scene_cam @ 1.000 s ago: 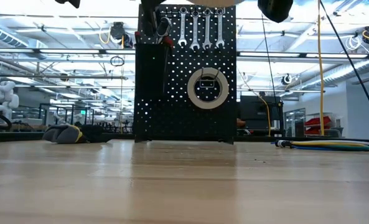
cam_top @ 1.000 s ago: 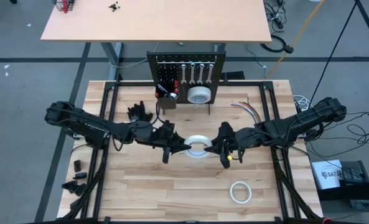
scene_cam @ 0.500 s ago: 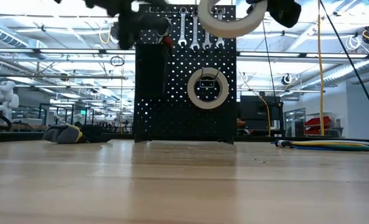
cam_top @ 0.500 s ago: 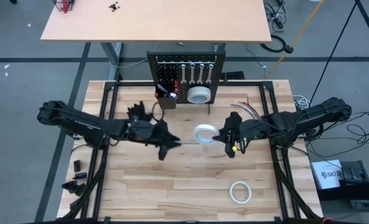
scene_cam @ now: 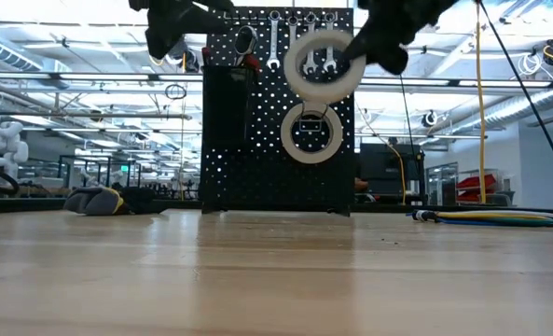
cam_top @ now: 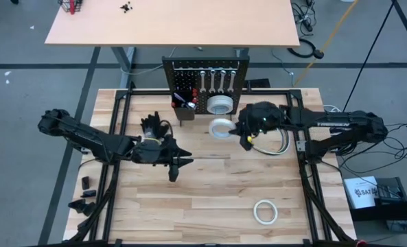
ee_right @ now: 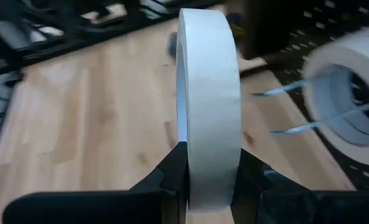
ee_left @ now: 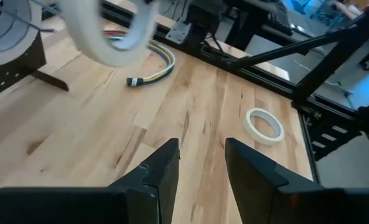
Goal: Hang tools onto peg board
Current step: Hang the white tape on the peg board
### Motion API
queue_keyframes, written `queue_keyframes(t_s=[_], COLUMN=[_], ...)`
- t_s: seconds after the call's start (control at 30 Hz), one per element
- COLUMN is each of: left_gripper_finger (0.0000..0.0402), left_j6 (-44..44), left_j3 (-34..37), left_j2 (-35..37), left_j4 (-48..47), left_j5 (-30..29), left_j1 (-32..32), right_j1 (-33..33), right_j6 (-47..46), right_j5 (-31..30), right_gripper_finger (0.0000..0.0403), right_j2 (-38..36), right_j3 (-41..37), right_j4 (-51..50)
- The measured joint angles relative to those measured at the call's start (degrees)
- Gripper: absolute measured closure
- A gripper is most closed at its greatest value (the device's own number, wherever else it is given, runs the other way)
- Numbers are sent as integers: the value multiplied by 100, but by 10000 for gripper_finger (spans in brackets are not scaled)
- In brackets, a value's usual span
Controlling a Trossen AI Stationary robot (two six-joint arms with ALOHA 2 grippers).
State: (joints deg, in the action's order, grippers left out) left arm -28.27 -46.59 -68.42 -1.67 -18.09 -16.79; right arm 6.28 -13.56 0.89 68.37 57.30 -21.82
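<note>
One tape roll point(cam_top: 220, 128) rides pinched in the right end effector point(cam_top: 244, 134), just before the peg board point(cam_top: 204, 86), where rolls point(cam_top: 219, 104) and wrenches point(cam_top: 213, 77) already hang. Another roll point(cam_top: 264, 212) waits on the desk point(cam_top: 210, 206); the left end effector point(cam_top: 178, 165) hovers spread, empty.

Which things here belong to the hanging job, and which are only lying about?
Job:
- peg board
- held tape roll, in right gripper
- hung tape roll
- spare tape roll
- wrenches

Lying about:
- gloves
- cables
- far table
</note>
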Motion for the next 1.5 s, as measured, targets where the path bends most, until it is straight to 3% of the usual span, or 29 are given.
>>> queue_keyframes(t_s=[0.23,0.5,1.1,1.33,1.5], left_gripper_finger=[269,269,269,269,269], left_j6=[-271,-511,-594,-604,-739], left_j3=[1,1,1,1,1], left_j2=[-241,-348,-346,-346,-346], left_j4=[14,26,395,429,427], left_j5=[-464,-631,-640,-642,-642], left_j1=[-192,-288,-320,-318,-316], right_j1=[779,1144,1541,1541,1541], right_j6=[378,547,587,289,190], right_j5=[722,653,348,152,154], right_gripper_finger=[336,336,334,250,225], right_j2=[375,713,748,746,746], right_j3=[0,0,7,7,7], right_j4=[67,86,20,-121,-205])
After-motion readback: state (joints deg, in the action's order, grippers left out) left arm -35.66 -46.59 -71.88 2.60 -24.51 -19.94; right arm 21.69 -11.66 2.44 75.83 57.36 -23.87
